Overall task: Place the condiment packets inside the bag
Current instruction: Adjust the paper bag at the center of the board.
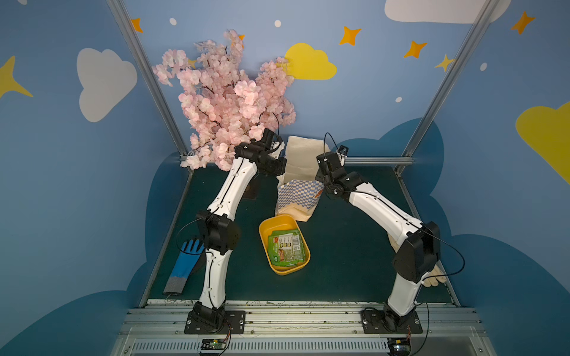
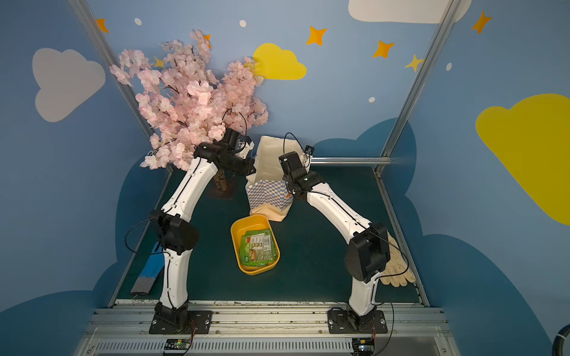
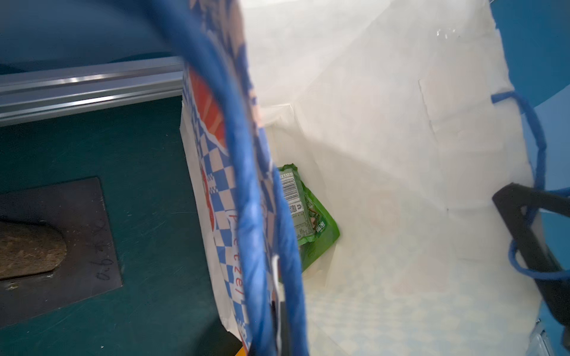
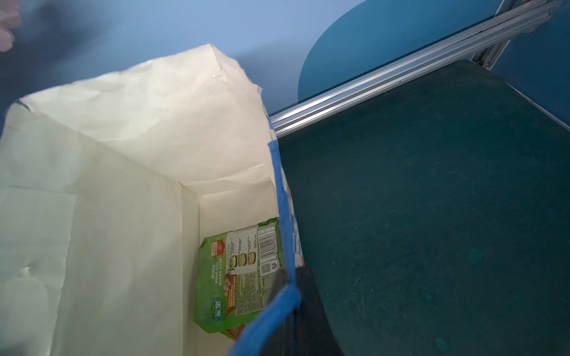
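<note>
The bag point(image 1: 297, 194) point(image 2: 270, 197) stands open at the back middle of the mat. My left gripper point(image 1: 282, 168) point(image 3: 279, 308) is shut on its left rim, with the blue string handle point(image 3: 246, 172) looped in front of it. On the opposite rim, by the other handle, my right gripper point(image 1: 322, 182) point(image 4: 291, 279) is shut on the paper edge. One of the condiment packets point(image 3: 311, 215) point(image 4: 237, 271) lies barcode up on the bag's floor. Several more packets point(image 1: 287, 248) point(image 2: 258, 248) are stacked in the yellow tray point(image 1: 266, 228) just in front of the bag.
A pink blossom tree point(image 1: 228, 101) on a dark base plate point(image 3: 55, 246) crowds the left arm at the back left. A blue glove point(image 1: 185, 265) lies by the left edge and a beige glove point(image 2: 398, 271) by the right edge. An aluminium rail point(image 1: 376, 160) bounds the back.
</note>
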Controlling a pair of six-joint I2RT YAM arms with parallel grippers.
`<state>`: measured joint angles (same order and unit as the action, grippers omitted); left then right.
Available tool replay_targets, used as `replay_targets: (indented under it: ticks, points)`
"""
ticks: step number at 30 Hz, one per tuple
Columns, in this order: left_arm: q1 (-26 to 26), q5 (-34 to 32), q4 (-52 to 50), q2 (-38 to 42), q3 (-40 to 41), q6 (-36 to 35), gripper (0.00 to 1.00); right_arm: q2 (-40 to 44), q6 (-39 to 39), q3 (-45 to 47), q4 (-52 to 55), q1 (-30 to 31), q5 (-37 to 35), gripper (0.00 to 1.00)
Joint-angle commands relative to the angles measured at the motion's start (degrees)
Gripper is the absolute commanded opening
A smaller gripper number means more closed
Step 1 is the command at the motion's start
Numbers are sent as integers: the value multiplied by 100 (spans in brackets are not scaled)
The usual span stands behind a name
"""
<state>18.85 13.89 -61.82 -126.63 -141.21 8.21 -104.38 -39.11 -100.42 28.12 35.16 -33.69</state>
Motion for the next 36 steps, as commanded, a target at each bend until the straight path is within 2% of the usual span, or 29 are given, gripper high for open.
replay_targets:
  ticks: [1, 6, 9, 13, 16, 17, 20, 22, 24, 30, 36]
  points:
    - [120, 319, 22, 178, 163, -147, 3, 479, 697, -452, 77, -290, 503, 0]
    - [333, 511, -34, 397, 457, -379, 3, 375, 890, -920, 777, -787, 1834, 0]
    - [451, 545, 25, 638, 752, -508, 3, 455, 804, -514, 852, -938, 2329, 1]
    - [590, 448, 272, 948, 1229, -628, 3, 706, 569, 259, 791, -1072, 2867, 9]
    - [645, 340, 543, 1120, 1555, -632, 3, 1057, 506, 655, 719, -1094, 2967, 50]
    - [653, 355, 563, 1137, 1576, -628, 3, 1206, 511, 741, 698, -1098, 2954, 59]
    - [668, 438, 612, 1133, 1563, -584, 3, 1736, 531, 933, 641, -1092, 2808, 76]
    - [672, 456, 663, 1130, 1555, -555, 8, 2186, 597, 1055, 557, -1052, 2715, 87]
    - [675, 437, 703, 1126, 1553, -527, 12, 2535, 723, 1126, 582, -940, 2485, 93]
    - [584, 358, 751, 1169, 1567, -374, 47, 3349, 1046, 1498, 799, -402, 1819, 96]
    - [231, 617, 792, 1576, 1680, -256, 89, 3636, 1253, 1779, 1122, 847, 1025, 95]
